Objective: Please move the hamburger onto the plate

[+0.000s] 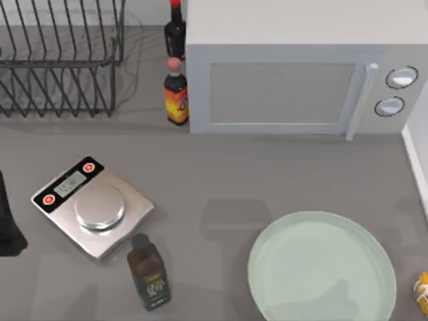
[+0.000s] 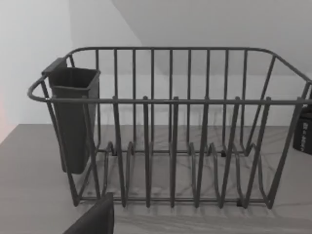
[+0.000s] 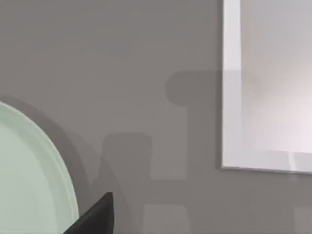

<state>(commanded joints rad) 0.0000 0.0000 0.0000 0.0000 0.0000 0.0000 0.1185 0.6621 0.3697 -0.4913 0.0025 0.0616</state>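
The hamburger point(image 1: 422, 291) is a small orange-yellow lump with a bit of white, lying on the table at the far right edge, just right of the plate and apart from it. The plate point(image 1: 321, 267) is a large pale mint-green dish at the front right, with nothing on it; its rim point(image 3: 34, 161) also curves through the right wrist view. A dark part of my right gripper point(image 3: 95, 217) hangs above the table beside that rim. My left arm point(image 1: 7, 224) is parked at the table's left edge, and a dark part of my left gripper point(image 2: 95, 219) faces the dish rack.
A wire dish rack point(image 1: 60, 60) with a dark cup point(image 2: 73, 117) stands back left. A white microwave point(image 1: 301, 80) fills the back right. Two sauce bottles point(image 1: 176, 93) stand beside it. A steel scale point(image 1: 93, 207) and a standing brown bottle point(image 1: 148, 273) are front left.
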